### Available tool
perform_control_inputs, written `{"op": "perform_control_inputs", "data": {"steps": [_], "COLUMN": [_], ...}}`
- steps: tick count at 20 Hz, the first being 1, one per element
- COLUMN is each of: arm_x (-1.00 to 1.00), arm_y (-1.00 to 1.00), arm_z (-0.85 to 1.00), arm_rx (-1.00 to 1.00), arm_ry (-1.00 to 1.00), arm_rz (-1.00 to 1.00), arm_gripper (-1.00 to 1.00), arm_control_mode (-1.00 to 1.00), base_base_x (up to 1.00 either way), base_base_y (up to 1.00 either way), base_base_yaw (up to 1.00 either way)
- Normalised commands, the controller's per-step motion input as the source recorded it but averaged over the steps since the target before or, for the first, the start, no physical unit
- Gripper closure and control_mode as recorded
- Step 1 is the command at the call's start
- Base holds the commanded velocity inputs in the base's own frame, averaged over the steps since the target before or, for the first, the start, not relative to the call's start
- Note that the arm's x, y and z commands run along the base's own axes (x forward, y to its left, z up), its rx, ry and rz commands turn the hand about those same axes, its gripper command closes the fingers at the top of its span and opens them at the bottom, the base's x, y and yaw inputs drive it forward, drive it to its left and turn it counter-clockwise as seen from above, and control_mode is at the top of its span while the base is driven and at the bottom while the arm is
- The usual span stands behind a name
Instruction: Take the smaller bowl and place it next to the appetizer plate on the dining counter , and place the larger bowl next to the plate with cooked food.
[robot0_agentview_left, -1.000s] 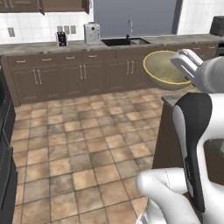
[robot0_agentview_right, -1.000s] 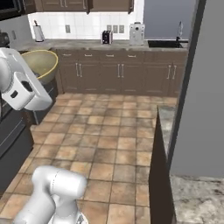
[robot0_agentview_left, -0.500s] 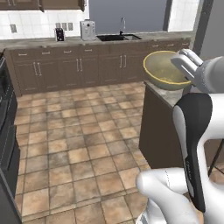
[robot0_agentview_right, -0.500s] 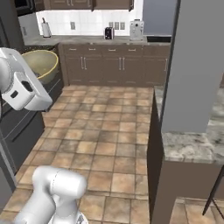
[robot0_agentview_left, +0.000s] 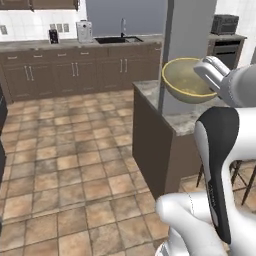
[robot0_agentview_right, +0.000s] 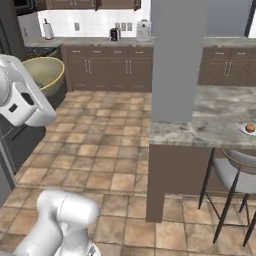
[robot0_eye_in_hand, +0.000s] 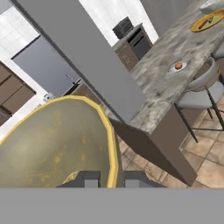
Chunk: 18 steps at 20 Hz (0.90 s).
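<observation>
- Carrying step in hand, by my reading: the gripper (robot0_eye_in_hand: 105, 180) is clamped on the rim of the smaller bowl (robot0_agentview_left: 187, 80), one finger inside the wall and one outside, as the hand view shows at its lower edge.
- In the left base view the bowl hangs at upper right of the frame, raised in the air in front of the dining counter (robot0_agentview_left: 185, 120), tipped so its olive-yellow inside faces the camera.
- In the right base view the bowl (robot0_agentview_right: 44, 74) sits at the left edge, well apart from the counter (robot0_agentview_right: 210, 120), which fills the right middle.
- The appetizer plate (robot0_eye_in_hand: 178, 66), with its orange morsel, lies on the stone top at upper right of the hand view; the plate with cooked food (robot0_eye_in_hand: 208, 22) lies farther along, in the top right corner.
- A stool (robot0_agentview_right: 235, 170) stands below the counter edge, near the small plate.
- Next move, as I judge it: bring the bowl over the counter, level it, and lower it onto bare stone just beside the small white plate without touching it, then let go.
</observation>
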Motion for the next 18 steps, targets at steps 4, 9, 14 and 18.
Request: {"op": "perform_control_inputs", "data": {"steps": [4,9,14,18], "arm_x": [0.0,0.0,0.0,0.0], "arm_y": [0.0,0.0,0.0,0.0], "arm_z": [0.0,0.0,0.0,0.0], "arm_rx": [0.0,0.0,0.0,0.0], "arm_ry": [0.0,0.0,0.0,0.0], "arm_rz": [0.0,0.0,0.0,0.0], "arm_gripper": [1.0,1.0,1.0,1.0], "arm_control_mode": [1.0,1.0,1.0,1.0], "base_base_x": [-0.49,-0.33,0.02,0.73], "base_base_y": [-1.0,-1.0,-1.0,-1.0], "base_base_yaw": [0.0,0.0,0.0,0.0]}}
